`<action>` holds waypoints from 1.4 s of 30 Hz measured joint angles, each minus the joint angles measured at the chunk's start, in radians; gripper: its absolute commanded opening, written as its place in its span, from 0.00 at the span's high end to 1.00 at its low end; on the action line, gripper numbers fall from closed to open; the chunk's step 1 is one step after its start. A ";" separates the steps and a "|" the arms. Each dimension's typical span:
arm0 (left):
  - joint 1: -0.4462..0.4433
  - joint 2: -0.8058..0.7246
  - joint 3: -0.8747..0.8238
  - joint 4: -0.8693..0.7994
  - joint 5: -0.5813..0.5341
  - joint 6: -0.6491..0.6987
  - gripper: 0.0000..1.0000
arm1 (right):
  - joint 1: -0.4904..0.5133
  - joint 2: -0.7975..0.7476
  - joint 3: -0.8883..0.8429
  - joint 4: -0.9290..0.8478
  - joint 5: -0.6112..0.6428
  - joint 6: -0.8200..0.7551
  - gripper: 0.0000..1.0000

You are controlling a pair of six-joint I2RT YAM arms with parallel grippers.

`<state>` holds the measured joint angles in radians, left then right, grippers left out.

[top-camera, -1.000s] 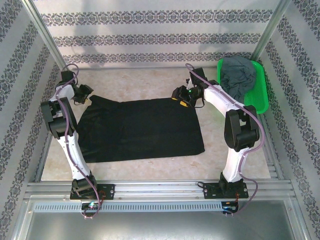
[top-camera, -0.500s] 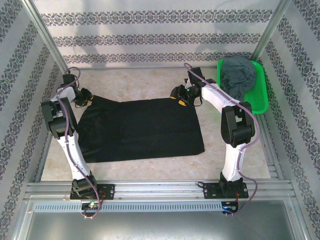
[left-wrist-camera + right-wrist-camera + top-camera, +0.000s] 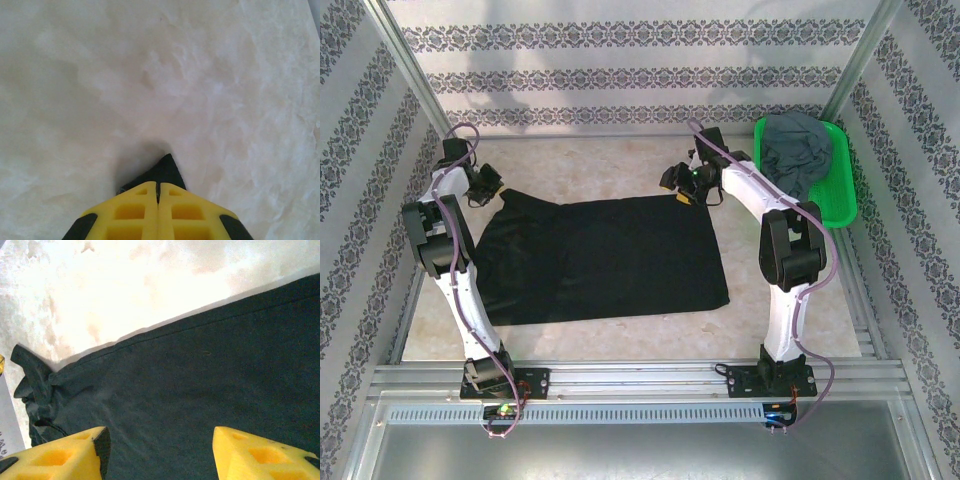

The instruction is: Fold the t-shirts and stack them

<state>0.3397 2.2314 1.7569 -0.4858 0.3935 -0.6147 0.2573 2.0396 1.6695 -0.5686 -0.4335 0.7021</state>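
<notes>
The black t-shirt (image 3: 600, 260) lies spread flat in the middle of the table. My left gripper (image 3: 490, 188) is at its far left corner. In the left wrist view the yellow fingers (image 3: 130, 215) are pressed together, and a black point of cloth (image 3: 166, 172) pokes out past the left gripper (image 3: 158, 192). My right gripper (image 3: 682, 188) hovers over the far right corner. There it (image 3: 160, 452) stands open above the black t-shirt (image 3: 200, 380), just inside its hem. The grey t-shirt (image 3: 798, 150) lies crumpled in the green basket (image 3: 843, 200).
The basket stands at the back right, against the patterned side wall. Bare pale tabletop (image 3: 610, 165) runs behind the black shirt up to the back wall. A metal rail (image 3: 640, 378) crosses the near edge by the arm bases.
My left gripper has closed on the black shirt's far left corner. The right gripper has shifted slightly toward the back edge and stays open.
</notes>
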 measured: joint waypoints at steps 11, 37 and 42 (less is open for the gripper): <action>0.000 -0.045 0.008 -0.057 -0.037 0.020 0.48 | -0.035 0.042 0.063 -0.039 0.092 0.005 0.43; -0.020 0.080 0.087 -0.109 0.000 0.139 0.78 | 0.035 0.042 0.042 0.252 -0.172 0.028 0.39; -0.020 0.080 0.083 -0.095 0.021 0.133 0.89 | 0.034 0.039 0.034 0.256 -0.163 0.028 0.40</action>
<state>0.3199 2.3112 1.8397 -0.5808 0.4149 -0.4820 0.2916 2.0789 1.7035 -0.3122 -0.5964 0.7303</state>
